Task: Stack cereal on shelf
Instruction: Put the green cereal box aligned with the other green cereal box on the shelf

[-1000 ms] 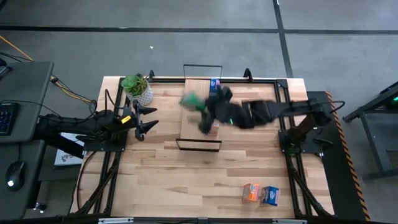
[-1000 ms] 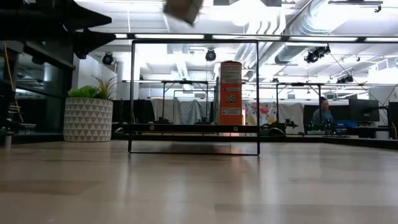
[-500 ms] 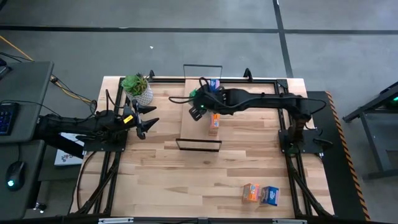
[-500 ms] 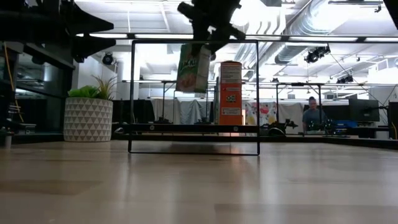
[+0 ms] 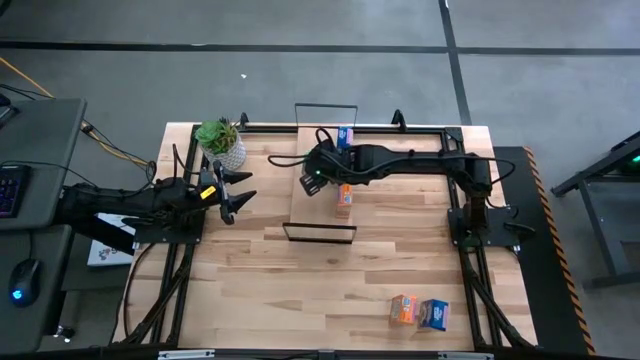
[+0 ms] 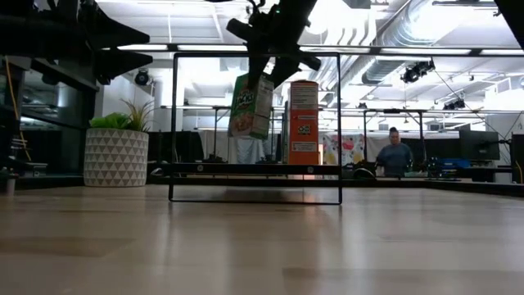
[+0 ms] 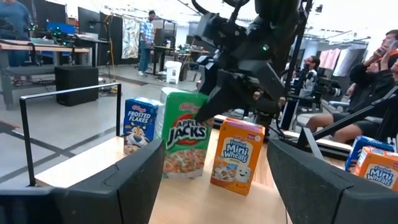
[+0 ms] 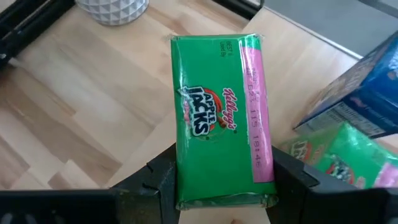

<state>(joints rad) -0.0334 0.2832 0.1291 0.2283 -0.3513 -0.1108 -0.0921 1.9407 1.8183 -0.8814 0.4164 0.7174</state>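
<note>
My right gripper (image 6: 266, 61) is shut on a green cereal box (image 6: 251, 105) above the shelf's light-wood plank (image 5: 305, 205), beside an orange box (image 6: 304, 123) that stands upright on the plank. A blue box (image 7: 140, 124) stands at the plank's far end. A second green box (image 8: 345, 165) shows next to the blue box (image 8: 357, 93) in the right wrist view. The shelf's black wire frame (image 6: 173, 123) rises at its ends. My left gripper (image 5: 238, 192) is open and empty at the table's left, facing the shelf. My right gripper pinches the green box's top end (image 8: 186, 186) between its two fingers, one on each broad face. The fingers (image 7: 208, 109) come from above, pointing down. The box hangs below them, nearly upright and slightly tilted, its bottom edge (image 6: 246, 135) clear of the plank.
A potted plant (image 5: 220, 140) stands at the table's far left, near the shelf. An orange box (image 5: 404, 310) and a blue box (image 5: 433, 314) lie near the table's front right. People stand in the room behind the table.
My right gripper has come down over the shelf with the green box. The box has dropped from high above the wire frame to between its posts and has turned nearly upright.
</note>
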